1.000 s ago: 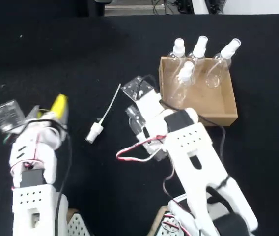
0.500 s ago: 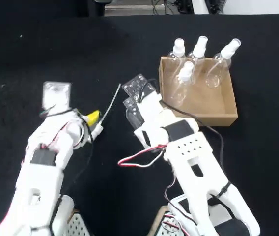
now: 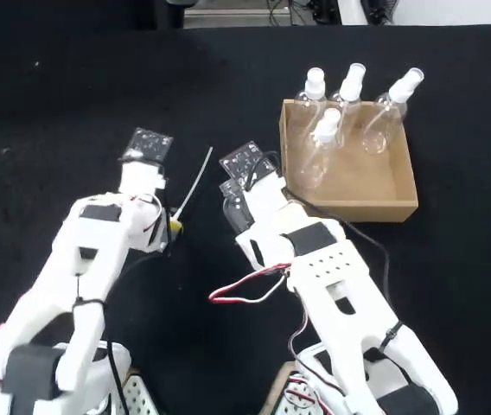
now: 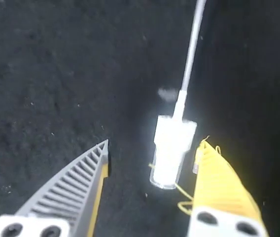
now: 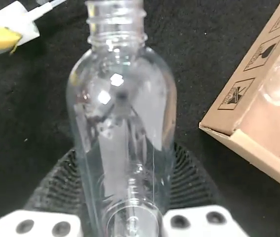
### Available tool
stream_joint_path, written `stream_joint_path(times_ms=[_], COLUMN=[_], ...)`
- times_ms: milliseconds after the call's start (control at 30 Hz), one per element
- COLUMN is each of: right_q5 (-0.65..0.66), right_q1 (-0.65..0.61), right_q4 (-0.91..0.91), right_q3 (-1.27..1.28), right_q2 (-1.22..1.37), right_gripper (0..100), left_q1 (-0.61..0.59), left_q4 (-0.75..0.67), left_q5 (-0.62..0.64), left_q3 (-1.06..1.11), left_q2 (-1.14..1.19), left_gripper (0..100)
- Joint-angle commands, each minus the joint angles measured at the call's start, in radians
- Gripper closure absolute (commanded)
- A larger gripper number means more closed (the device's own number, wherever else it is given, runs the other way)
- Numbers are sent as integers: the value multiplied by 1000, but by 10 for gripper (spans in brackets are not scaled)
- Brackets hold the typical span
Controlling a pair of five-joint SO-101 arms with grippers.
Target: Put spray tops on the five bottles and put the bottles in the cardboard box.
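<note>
The left tool (image 4: pixel 152 150) hangs low over the black tabletop (image 3: pixel 73 86), jaws spread, one finger on each side of the spray top (image 4: pixel 174 138). The spray top lies flat. Its white cap sits between the fingers and its thin dip tube runs straight on away from the tool, toward the far side of the tabletop. The jaws stand across that long axis, so a plain closing move would likely pinch the cap by its sides. The yellow finger is just beside the cap and the grey one stands farther off.

The right tool (image 5: pixel 125 197) is pinching the clear bottle (image 5: pixel 122 98) low on its body. The bottle's threaded neck is open and points away from the wrist, near the cap and the yellow finger. The left arm is plainly the nearer one to the spray top.

The cardboard box (image 3: pixel 397 186) lies just beyond the right tool and holds four capped bottles (image 3: pixel 325 130).
</note>
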Motion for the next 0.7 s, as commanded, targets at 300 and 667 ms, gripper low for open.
stream_joint_path(times_ms=[300,667], right_q5=[0,0], right_q1=[-8,-6], right_q4=[-25,-25], right_q3=[-5,-5], right_q2=[-41,-41], right_gripper=[970,970], left_q1=[-193,-209], left_q4=[80,304], left_q5=[-23,72], left_q3=[-282,-503], left_q2=[221,367], left_gripper=[730,730])
